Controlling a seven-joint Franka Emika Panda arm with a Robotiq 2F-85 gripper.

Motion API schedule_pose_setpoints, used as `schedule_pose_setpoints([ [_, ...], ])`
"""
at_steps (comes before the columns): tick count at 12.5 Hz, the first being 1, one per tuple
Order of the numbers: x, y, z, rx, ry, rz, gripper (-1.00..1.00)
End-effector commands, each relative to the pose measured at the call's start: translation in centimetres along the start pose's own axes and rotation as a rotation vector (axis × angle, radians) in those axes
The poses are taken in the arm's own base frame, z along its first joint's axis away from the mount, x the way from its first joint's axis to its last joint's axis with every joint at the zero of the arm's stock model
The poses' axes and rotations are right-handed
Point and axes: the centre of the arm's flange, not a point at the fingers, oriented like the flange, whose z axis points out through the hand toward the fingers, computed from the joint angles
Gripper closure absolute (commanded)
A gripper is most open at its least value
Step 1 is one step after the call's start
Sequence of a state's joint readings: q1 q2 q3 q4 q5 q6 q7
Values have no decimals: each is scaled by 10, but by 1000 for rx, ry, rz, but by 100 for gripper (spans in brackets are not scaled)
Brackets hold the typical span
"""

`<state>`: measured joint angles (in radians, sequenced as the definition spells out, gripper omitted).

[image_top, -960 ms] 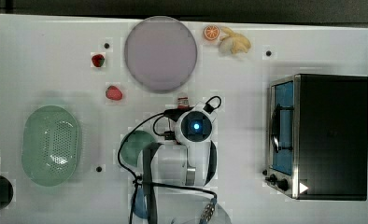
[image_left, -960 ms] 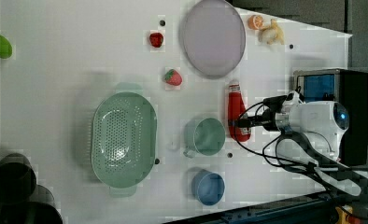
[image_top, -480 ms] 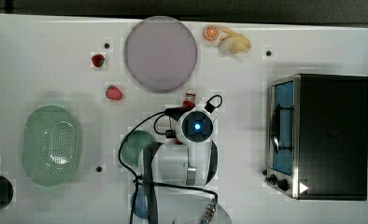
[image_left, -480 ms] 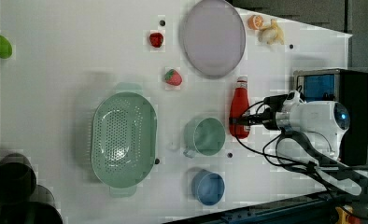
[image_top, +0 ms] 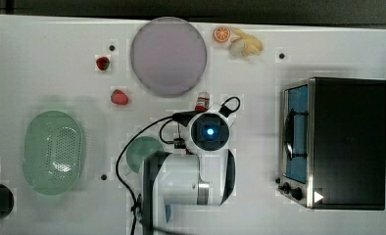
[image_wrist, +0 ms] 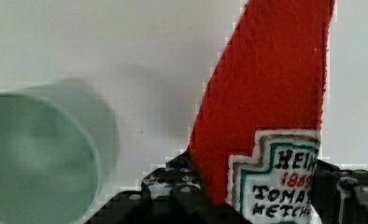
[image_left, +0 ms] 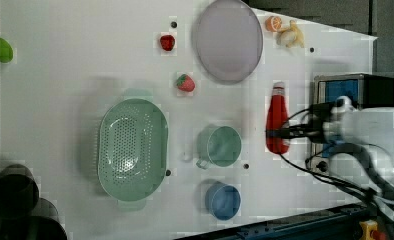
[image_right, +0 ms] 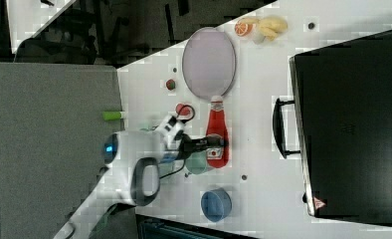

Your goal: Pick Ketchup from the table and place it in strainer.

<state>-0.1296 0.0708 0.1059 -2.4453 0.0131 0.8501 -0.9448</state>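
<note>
Gripper (image_wrist: 261, 200) clamped on Ketchup (image_left: 277, 118) lower body, bottle between fingers (image_wrist: 182, 186)

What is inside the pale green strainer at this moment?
The strainer holds nothing: its perforated bottom and walls are bare in the left view. The Ketchup is held apart from it, between the fingers of the tool. Nothing covers the strainer's inside.

One ketchup bottle (image_left: 277, 122), one strainer (image_left: 132, 148), two cups (image_left: 218, 145), two strawberries (image_left: 185, 82), one plate (image_left: 228, 40), one oven (image_top: 339, 142)
</note>
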Motion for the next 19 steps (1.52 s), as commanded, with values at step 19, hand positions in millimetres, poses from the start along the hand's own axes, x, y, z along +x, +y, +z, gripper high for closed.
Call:
schedule_pose_setpoints([
  [19,-10,-329,-119,20,107,177,-26],
])
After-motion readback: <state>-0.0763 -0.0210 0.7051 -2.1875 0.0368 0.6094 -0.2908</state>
